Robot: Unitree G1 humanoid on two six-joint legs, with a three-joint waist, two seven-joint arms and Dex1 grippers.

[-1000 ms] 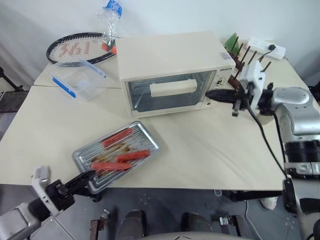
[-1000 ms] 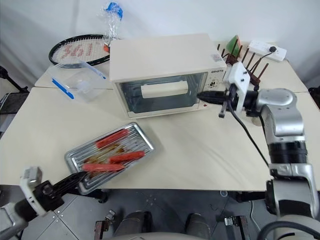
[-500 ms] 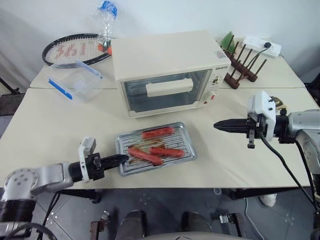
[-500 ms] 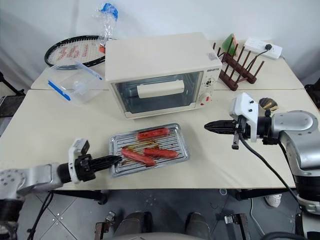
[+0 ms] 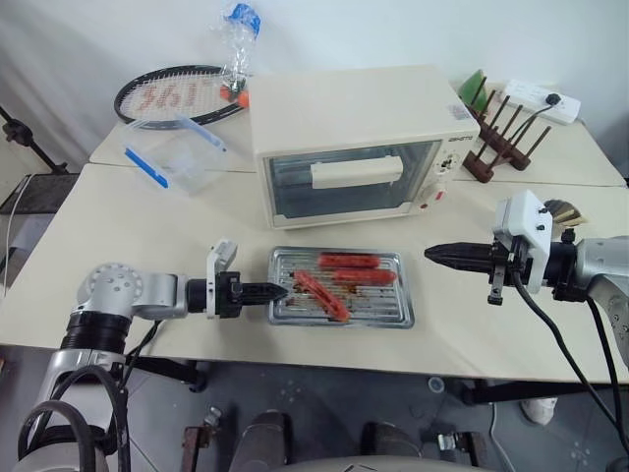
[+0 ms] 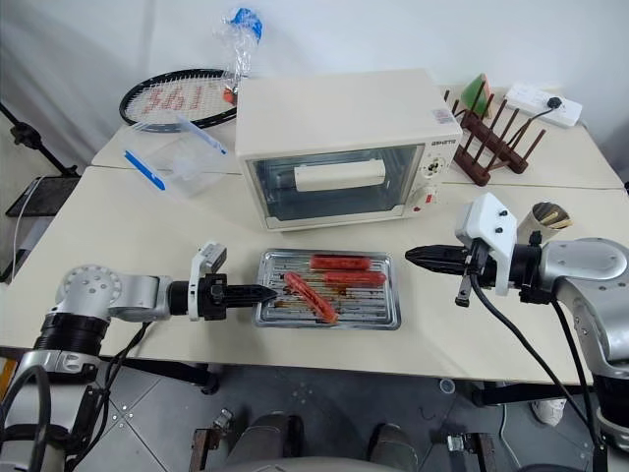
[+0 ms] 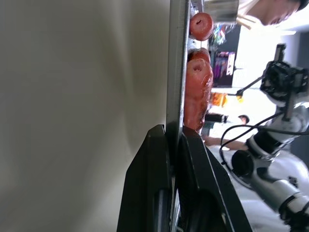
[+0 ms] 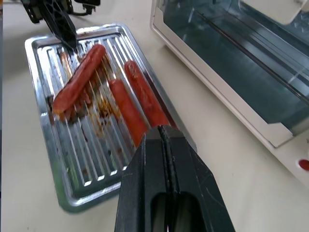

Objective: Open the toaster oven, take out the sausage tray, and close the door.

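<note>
Cream table (image 5: 147,251) bears toaster oven (image 5: 354,138) before white backdrop (image 5: 393,34).

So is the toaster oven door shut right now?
Shut. The door stands upright and flush against the toaster oven front, its bar handle level across the glass. The sausage tray lies outside on the table.
</note>
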